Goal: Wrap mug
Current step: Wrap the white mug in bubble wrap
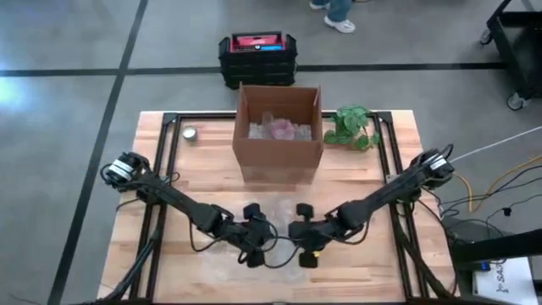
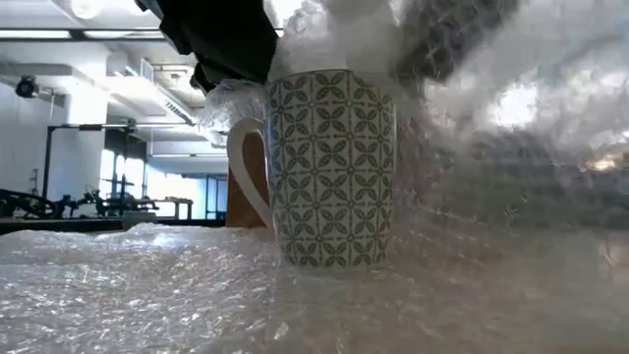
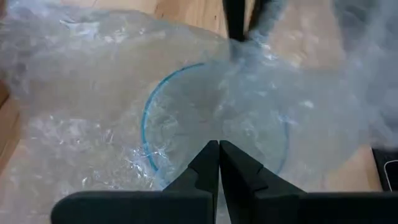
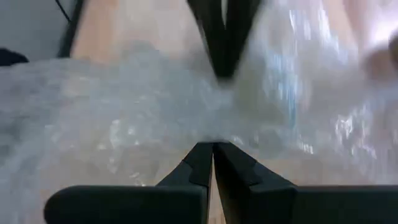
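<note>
The wooden bench (image 1: 398,144) carried an open cardboard box (image 1: 279,157) at its far middle, a leafy green plant (image 1: 352,127) just beside the box, a small round tin (image 1: 190,133) near the far left corner, and a sheet of bubble wrap (image 1: 224,263) spread along its near edge.

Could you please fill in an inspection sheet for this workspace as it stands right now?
Surface: wooden table, bubble wrap spread at the front.
Job's things: patterned mug upright on the wrap, wrap draped over its top.
Clutter: cardboard box, plant, small round tin.
Grippers: left gripper and right gripper both shut on bubble wrap above the mug.
Cables: loose leads off the right edge.
Surroundings: black crate, person's feet.
</note>
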Motion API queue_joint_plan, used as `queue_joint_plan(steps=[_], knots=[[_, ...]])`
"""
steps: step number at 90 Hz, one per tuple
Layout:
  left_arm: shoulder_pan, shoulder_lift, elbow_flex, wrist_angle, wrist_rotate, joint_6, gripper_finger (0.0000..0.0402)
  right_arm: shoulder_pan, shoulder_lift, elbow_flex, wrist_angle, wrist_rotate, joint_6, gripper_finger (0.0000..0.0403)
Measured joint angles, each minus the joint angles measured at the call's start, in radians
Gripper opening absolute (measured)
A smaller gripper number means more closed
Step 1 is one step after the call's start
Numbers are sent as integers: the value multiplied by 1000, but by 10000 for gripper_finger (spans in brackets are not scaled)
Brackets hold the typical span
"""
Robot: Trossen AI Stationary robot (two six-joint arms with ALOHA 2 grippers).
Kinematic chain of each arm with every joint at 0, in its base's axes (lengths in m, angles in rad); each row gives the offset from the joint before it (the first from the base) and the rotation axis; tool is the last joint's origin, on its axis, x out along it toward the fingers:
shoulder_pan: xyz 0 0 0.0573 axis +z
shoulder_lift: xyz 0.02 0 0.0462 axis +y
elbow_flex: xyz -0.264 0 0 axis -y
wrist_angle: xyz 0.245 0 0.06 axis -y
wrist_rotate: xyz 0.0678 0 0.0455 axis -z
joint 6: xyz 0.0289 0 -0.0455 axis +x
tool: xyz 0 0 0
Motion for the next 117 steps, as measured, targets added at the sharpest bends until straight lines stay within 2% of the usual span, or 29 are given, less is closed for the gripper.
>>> queue_joint_plan(steps=[15,29,38,58,70,79,90,98,106,117], knots=[[4,0,0,8,0,0,0,-27,27,30,10,-5,-25,0],[5,0,0,9,0,0,0,-53,118,30,18,-96,-8,0],[5,-4,0,8,2,0,0,-59,156,34,31,-107,-1,0],[-1,-101,28,2,107,-12,0,-77,153,32,26,-121,0,0],[-31,-157,33,16,136,-12,0,-82,147,31,23,-124,-9,0],[-58,-154,23,13,162,-16,0,-82,146,30,21,-123,-23,0],[-73,-91,17,29,165,-38,0,-85,146,30,25,-122,-26,0],[-71,-27,15,92,149,-26,0,-87,145,29,26,-121,-26,0],[-50,11,15,156,82,8,0,-87,144,29,25,-117,-27,0],[-7,23,15,117,-31,24,0,-88,141,28,23,-115,-25,0]])
